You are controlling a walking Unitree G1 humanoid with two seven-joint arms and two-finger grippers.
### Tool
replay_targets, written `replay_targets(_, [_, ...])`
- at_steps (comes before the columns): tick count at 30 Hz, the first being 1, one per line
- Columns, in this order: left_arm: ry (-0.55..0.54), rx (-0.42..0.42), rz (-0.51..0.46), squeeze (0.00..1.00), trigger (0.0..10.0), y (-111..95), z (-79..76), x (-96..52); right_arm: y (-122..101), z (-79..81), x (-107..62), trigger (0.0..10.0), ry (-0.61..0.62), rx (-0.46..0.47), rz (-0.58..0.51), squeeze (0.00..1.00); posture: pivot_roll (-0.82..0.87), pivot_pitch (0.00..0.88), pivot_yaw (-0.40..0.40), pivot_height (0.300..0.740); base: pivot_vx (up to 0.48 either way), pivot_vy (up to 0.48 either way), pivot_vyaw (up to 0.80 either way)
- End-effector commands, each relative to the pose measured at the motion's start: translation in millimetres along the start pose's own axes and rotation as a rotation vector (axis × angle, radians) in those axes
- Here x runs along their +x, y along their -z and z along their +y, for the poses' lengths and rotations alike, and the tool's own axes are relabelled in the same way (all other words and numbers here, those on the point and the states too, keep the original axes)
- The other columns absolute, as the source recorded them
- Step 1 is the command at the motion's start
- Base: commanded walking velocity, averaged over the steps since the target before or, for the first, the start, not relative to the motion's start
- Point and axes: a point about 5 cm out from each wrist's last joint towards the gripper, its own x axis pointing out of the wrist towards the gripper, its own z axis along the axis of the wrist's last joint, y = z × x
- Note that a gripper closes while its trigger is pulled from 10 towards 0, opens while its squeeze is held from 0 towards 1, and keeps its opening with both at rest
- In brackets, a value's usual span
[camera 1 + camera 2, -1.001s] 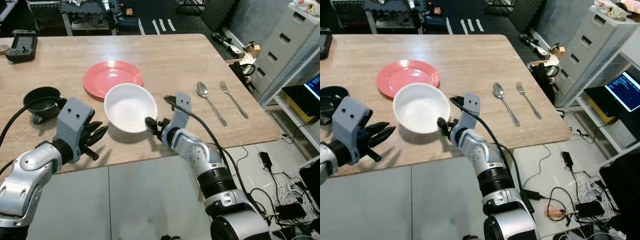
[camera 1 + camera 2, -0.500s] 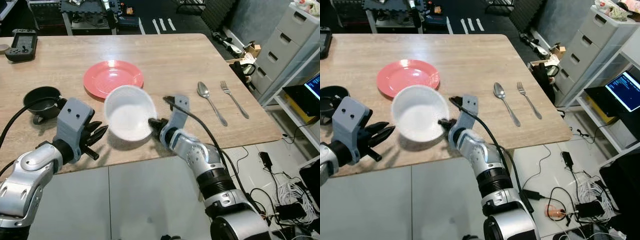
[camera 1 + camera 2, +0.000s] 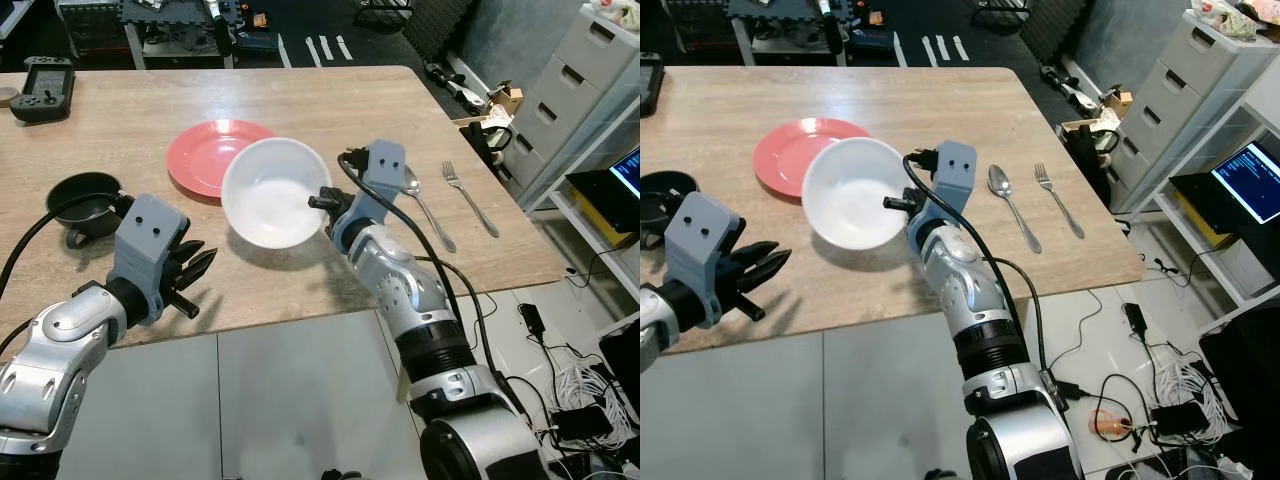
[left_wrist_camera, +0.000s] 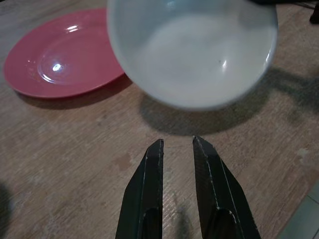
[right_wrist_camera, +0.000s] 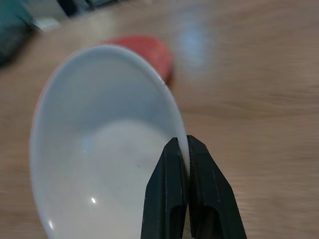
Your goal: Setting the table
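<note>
Bowl first: the round white ceramic bowl has come up off the wooden table since a second ago and now hangs tilted in the air, its rim pinched between the closed fingers of my right gripper. Nearest me, at about 8 o'clock from the bowl, my left gripper waits low over the table's near edge, fingers a little apart and holding nothing. The lift tells me the carry has begun, and the flat red plate is just beyond at 11 o'clock and partly hidden by the bowl. Off at 3 o'clock lie a metal spoon and a metal fork, well clear. A small black pan sits at 9 o'clock. Beyond the plate the tabletop lies open, so I have room.
</note>
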Motion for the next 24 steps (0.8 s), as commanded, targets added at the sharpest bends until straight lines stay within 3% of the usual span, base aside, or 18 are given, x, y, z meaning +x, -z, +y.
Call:
replay_targets(1, [0.002, -0.007, 0.015, 0.0, 10.0, 6, -2.6, 1.2, 9, -17.1, -1.4, 0.5, 0.053, -0.068, 0.066, 0.0, 0.08, 0.09, -0.025, 0.74, 0.0, 0.0, 0.0])
replay_targets(2, [0.003, -0.008, 0.015, 0.0, 10.0, 6, -3.0, 1.0, 9, -24.5, -4.1, 10.0, 0.058, -0.079, 0.074, 0.0, 0.08, 0.092, -0.024, 0.74, 0.0, 0.0, 0.0])
replay_targets(6, [0.005, -0.01, 0.019, 0.0, 10.0, 7, -3.6, 0.3, 3, -53.1, -16.9, 10.0, 0.072, -0.097, 0.084, 0.0, 0.07, 0.096, -0.021, 0.74, 0.0, 0.0, 0.0])
replay_targets(12, [0.016, -0.011, 0.021, 0.0, 10.0, 7, -4.5, 2.0, -13, -83.1, -39.7, 10.0, 0.062, -0.084, 0.092, 0.0, 0.06, 0.102, -0.012, 0.74, 0.0, 0.0, 0.0])
replay_targets(14, [0.017, -0.011, 0.021, 0.0, 10.0, 7, -4.6, 2.2, -14, -83.5, -42.2, 10.0, 0.052, -0.075, 0.098, 0.0, 0.06, 0.103, -0.009, 0.74, 0.0, 0.0, 0.0])
replay_targets(15, [0.02, -0.011, 0.022, 0.0, 10.0, 7, -4.8, 2.4, -15, -82.6, -44.9, 10.0, 0.038, -0.075, 0.101, 0.3, 0.06, 0.104, -0.007, 0.74, 0.0, 0.0, 0.0])
replay_targets(16, [0.021, -0.011, 0.023, 0.0, 10.0, 7, -4.7, 2.7, -15, -80.7, -47.6, 10.0, 0.02, -0.072, 0.106, 1.0, 0.05, 0.106, -0.003, 0.74, 0.0, 0.0, 0.0])
replay_targets(24, [0.028, -0.009, 0.022, 0.0, 10.0, 6, -6.2, 4.8, -10, -73.3, -52.2, 10.0, -0.003, -0.062, 0.12, 1.0, 0.05, 0.109, -0.001, 0.74, 0.0, 0.0, 0.0])
